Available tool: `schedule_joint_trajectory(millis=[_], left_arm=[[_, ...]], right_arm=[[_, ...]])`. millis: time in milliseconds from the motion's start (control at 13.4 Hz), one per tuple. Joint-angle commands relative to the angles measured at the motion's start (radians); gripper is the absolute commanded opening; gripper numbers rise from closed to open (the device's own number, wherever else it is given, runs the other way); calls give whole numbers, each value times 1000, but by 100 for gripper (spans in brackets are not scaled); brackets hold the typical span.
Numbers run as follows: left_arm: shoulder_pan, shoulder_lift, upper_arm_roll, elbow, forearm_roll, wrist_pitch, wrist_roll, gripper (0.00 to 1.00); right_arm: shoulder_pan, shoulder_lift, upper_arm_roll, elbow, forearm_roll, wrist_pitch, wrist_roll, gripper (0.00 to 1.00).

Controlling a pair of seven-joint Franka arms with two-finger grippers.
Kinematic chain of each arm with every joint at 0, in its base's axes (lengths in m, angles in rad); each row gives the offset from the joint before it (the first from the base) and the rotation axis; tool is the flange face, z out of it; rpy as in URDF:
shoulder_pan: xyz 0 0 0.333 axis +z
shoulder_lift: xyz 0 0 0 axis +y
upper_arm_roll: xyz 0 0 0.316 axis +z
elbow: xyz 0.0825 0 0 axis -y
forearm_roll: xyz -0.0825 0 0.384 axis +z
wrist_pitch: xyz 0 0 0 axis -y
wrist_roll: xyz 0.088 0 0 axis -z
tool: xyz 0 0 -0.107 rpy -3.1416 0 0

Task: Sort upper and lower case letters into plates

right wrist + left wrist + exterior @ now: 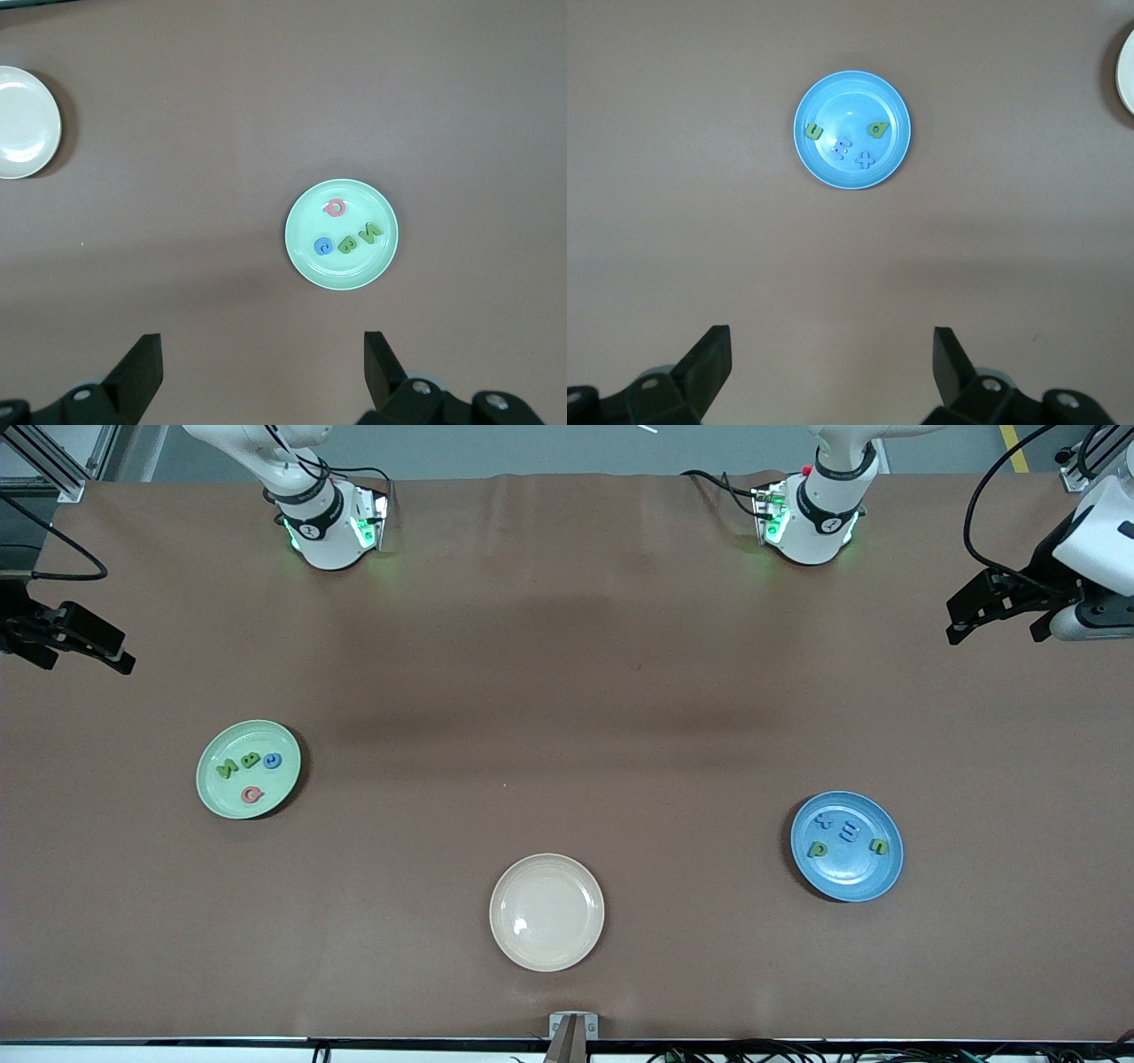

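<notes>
Letters lie in mint plate [217, 802] and blue plate [877, 877]. Left gripper [997, 615] and right gripper [84, 646] wait, jaws apart, empty.

Right gripper [261, 381] open, fingers [142, 363] wide apart above bare brown table [221, 133]. Mint green plate [301, 252] holding four letters: one pink [336, 208], one blue [323, 246], two green [360, 237]. Cream-white plate [27, 124] empty, well apart, cut by the frame edge.
</notes>
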Motion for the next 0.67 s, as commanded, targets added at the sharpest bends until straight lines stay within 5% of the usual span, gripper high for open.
schedule_joint_trajectory(millis=[0, 598], left_arm=[[1, 14, 3, 29, -22, -12, 18, 100], [0, 16, 3, 30, -22, -12, 20, 100]], right_arm=[[-11, 2, 6, 18, 11, -11, 3, 100], [-11, 2, 6, 31, 5, -13, 3, 100]])
